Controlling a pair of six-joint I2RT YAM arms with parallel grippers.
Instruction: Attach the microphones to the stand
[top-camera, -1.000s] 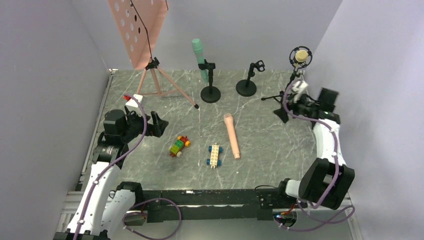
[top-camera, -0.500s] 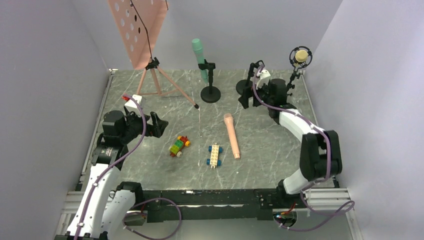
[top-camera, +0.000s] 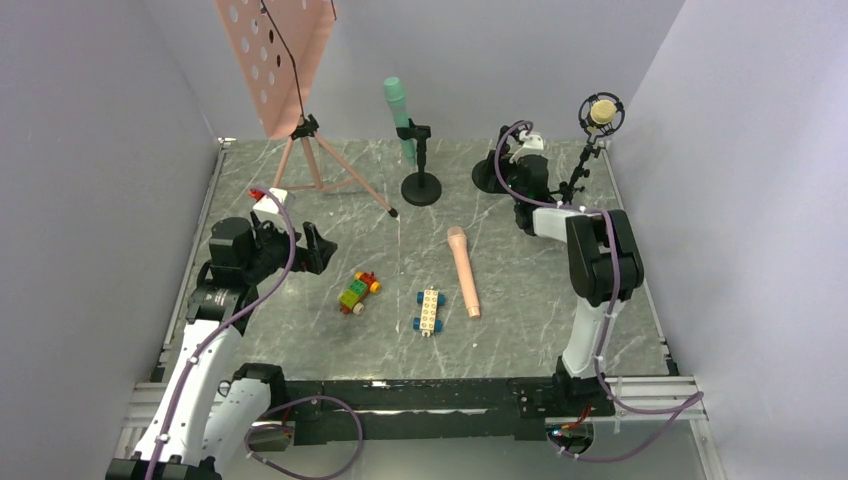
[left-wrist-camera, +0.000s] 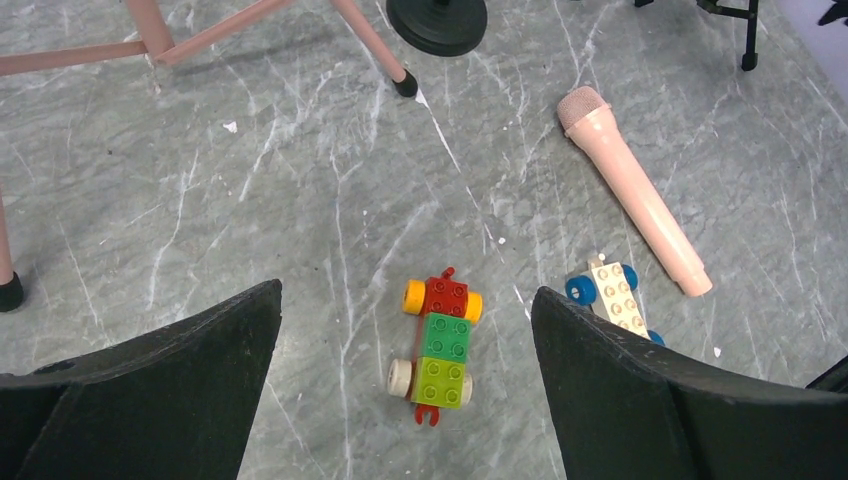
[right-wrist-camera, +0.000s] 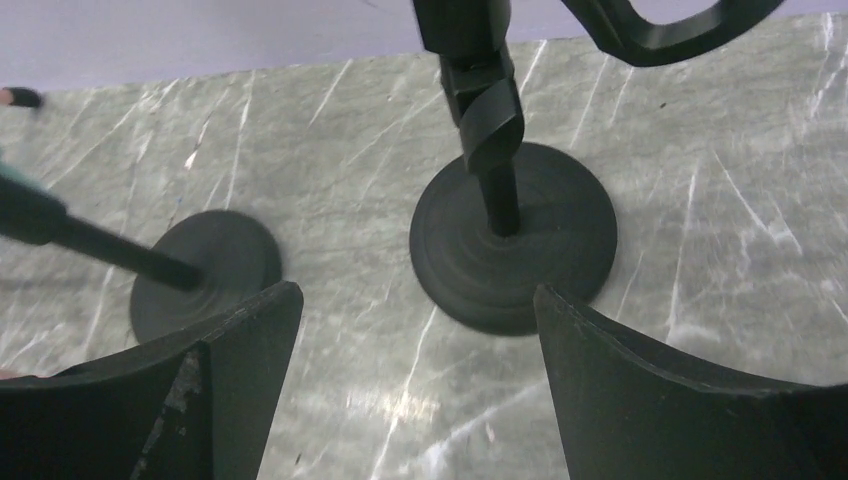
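Presently: salmon pink microphone (top-camera: 463, 270), flat mid-counter, head toward far edge, unclipped, awaiting pickup. Mint green microphone (top-camera: 399, 112), clipped upright in disc-base stand (top-camera: 420, 187) by far edge; tan microphone (top-camera: 602, 110), atop tripod stand (top-camera: 590, 152) at far right corner, both apparently done. Empty stand (right-wrist-camera: 512, 240), far edge: right end effector (right-wrist-camera: 415, 320) spread, low before its base, gripping nothing, probably lining up to steady it. Left end effector (left-wrist-camera: 405, 300) spread, empty, near left edge, above toy-brick car (left-wrist-camera: 436, 345).
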